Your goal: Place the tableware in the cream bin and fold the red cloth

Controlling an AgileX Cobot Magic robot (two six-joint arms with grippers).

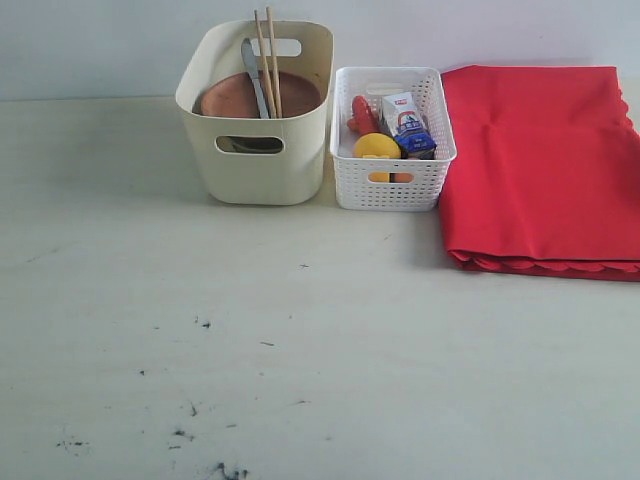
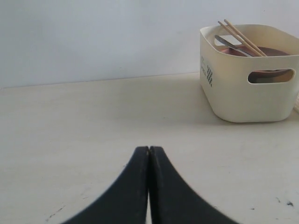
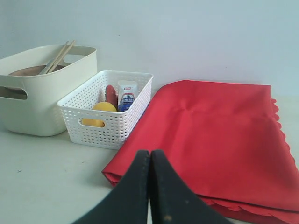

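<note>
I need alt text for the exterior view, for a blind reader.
A cream bin holding plate, knife and chopsticks stands beside a white basket of food, with a folded red cloth at right on a pale table.

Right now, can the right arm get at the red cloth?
Probably yes: the red cloth lies just beyond its shut fingers, nothing between them; the white basket sits beside the cloth.

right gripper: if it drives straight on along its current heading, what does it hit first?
Most likely the wall behind the table: the shut right gripper points nearly level, over the red cloth. The white lattice basket sits off that line. The gripper's height above the cloth is unclear.
</note>
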